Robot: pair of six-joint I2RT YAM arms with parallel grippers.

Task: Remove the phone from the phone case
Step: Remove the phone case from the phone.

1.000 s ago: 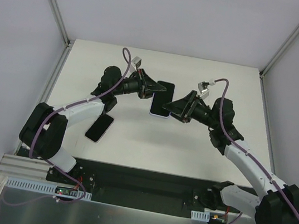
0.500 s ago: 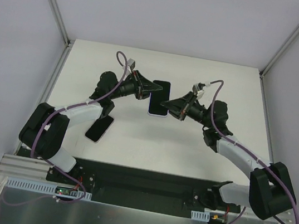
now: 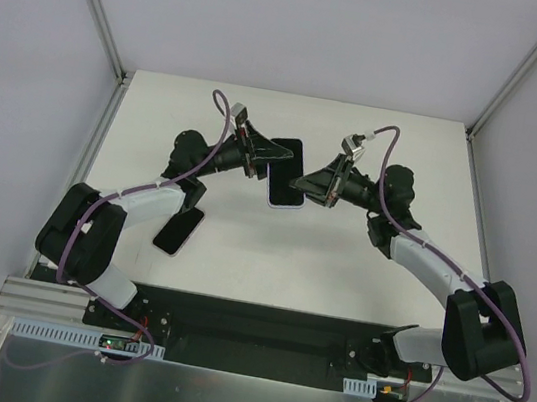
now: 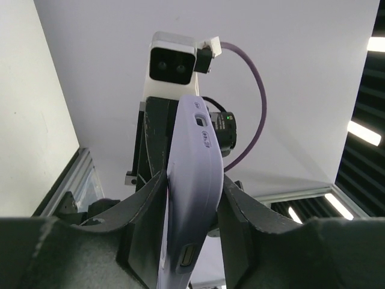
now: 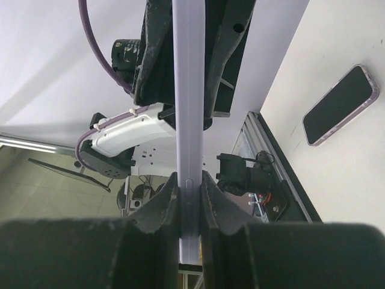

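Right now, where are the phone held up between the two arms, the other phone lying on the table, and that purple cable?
Held phone (image 3: 285, 189): top view, its dark screen.
Phone on the table (image 3: 178, 230): top view, middle of its screen.
Purple cable (image 4: 263, 108): left wrist view, its outer bend.

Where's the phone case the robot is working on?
In the top view the phone case is near the middle, pinched between the left gripper on its left side and the right gripper on its right.

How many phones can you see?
2. The held phone is up in the air, pinched between the left gripper and the right gripper. The second phone lies flat on the table beside the left arm. None seem hidden.
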